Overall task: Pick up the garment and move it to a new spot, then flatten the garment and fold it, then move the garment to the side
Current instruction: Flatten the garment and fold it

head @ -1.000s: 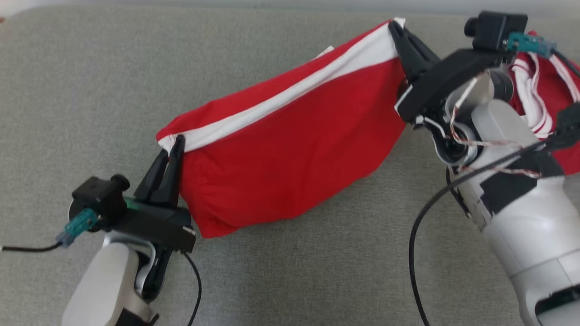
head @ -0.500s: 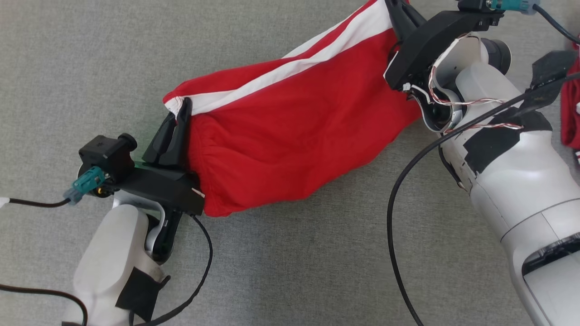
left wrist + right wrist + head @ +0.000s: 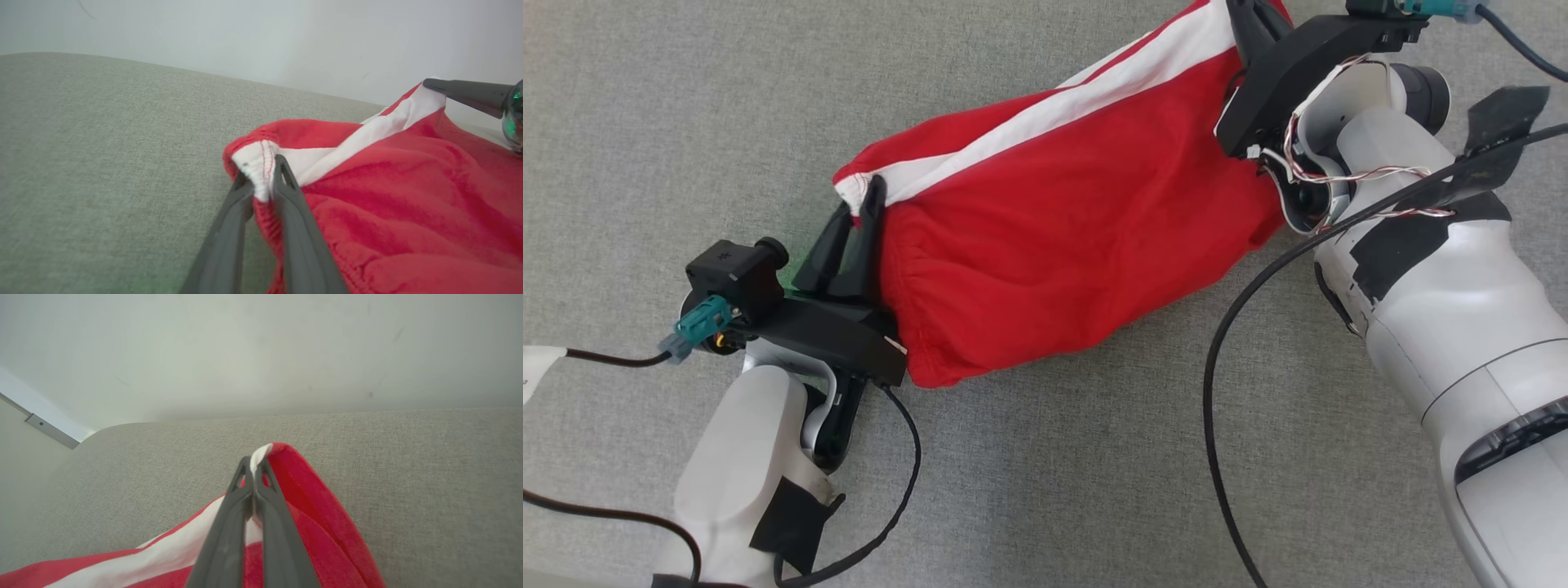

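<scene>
The garment point(image 3: 1062, 229) is a pair of red shorts with a white side stripe, stretched slantwise between my two grippers over the grey surface point(image 3: 686, 98). My left gripper point(image 3: 864, 200) is shut on its gathered waistband corner, white and red cloth pinched between the fingers point(image 3: 286, 192). My right gripper point(image 3: 1245, 10) is shut on the far corner at the top edge of the head view; the right wrist view shows its fingers point(image 3: 261, 477) closed on the white-edged hem of the garment point(image 3: 310, 486). The garment's lower edge sags toward the surface.
The grey fabric surface point(image 3: 1054, 490) spreads all around below the garment. Black cables point(image 3: 1217, 392) trail from both arms across it. A pale wall point(image 3: 245, 355) rises behind the surface's far edge.
The camera has dipped and shifted, so the pile of red and white cloth at the right has left the view. Both grippers still hold the garment, which has moved a little rightward in the picture.
</scene>
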You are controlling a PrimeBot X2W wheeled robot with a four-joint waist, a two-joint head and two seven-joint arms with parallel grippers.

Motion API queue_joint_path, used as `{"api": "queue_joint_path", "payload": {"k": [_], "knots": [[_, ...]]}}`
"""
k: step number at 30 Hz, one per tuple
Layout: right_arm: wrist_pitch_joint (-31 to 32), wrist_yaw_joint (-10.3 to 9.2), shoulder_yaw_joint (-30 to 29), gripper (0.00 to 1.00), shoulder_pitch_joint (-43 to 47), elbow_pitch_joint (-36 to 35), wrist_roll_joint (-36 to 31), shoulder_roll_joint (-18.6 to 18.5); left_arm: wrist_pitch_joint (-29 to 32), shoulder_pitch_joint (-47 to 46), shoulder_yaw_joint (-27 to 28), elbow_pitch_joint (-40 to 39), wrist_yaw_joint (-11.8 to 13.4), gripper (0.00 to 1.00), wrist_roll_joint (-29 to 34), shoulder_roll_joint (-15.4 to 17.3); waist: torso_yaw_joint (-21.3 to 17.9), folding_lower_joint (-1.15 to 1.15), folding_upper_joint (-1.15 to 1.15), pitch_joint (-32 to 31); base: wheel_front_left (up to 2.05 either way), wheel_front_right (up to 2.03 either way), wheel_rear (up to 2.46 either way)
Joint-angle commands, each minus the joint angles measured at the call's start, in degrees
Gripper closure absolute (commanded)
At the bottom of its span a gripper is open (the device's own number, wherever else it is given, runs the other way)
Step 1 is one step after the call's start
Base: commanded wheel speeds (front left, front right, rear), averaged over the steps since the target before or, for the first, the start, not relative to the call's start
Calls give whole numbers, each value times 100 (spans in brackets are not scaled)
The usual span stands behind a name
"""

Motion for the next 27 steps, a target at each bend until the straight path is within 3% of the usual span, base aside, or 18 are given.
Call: {"api": "queue_joint_path", "payload": {"k": [1,2,13,27], "knots": [[-26,-2,53,22,-48,20,11,26,-25,-9,21,26,1,28,26,9,-6,-1,-1,-7,0,0,0],[-10,-2,84,0,-30,54,42,38,-25,-1,32,49,0,0,50,2,-12,-1,-1,-19,0,0,0],[-146,-2,490,0,358,-17,346,-131,-25,489,355,-221,35,0,388,-21,-95,-1,-1,-445,0,0,0],[-614,-2,953,0,1369,-357,736,-614,-25,2264,921,-1928,333,0,922,-38,-273,-1,-1,-1324,0,0,0]]}}
